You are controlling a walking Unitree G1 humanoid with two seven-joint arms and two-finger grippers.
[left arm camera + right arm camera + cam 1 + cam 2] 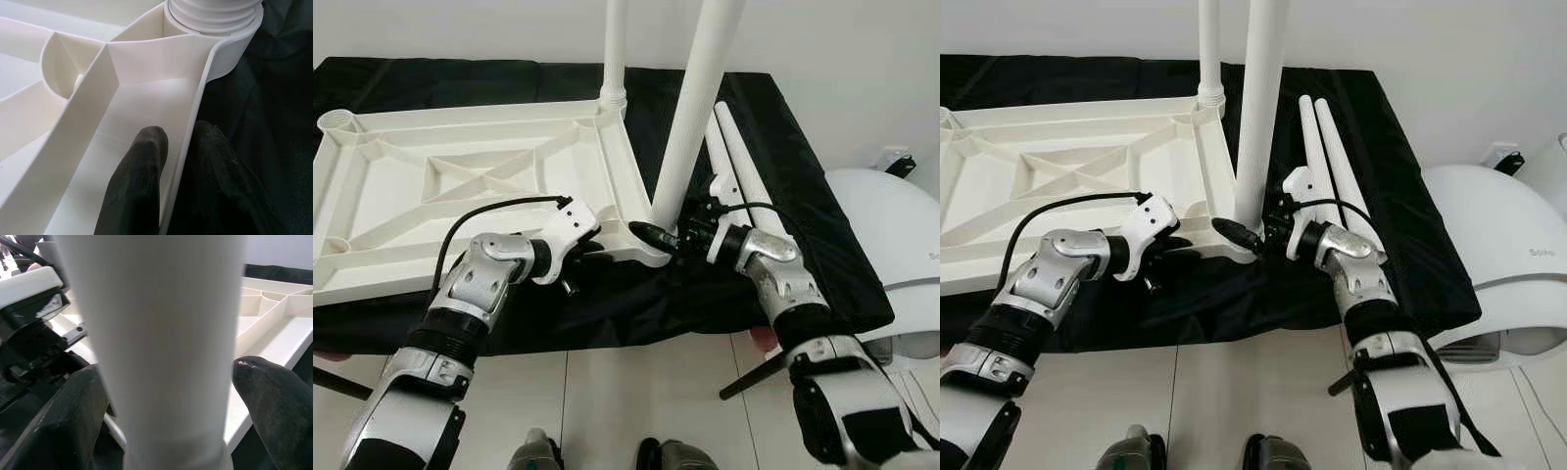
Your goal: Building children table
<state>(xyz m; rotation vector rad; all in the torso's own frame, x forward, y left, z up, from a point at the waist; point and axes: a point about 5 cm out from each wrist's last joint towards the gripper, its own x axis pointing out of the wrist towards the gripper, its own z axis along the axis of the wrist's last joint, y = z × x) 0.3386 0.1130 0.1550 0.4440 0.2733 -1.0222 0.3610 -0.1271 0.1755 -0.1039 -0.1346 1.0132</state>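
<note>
The upturned white tabletop [460, 186] lies on a black cloth [783, 166]. The left gripper [171, 171] pinches its rim near the corner, where the right gripper [166, 396] clasps an upright leg [700, 108]; two loose legs [739, 162] lie beside

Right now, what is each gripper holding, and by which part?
Left gripper pinches the tabletop by its near rim wall. Right gripper straddles the table leg just above its base.
</note>
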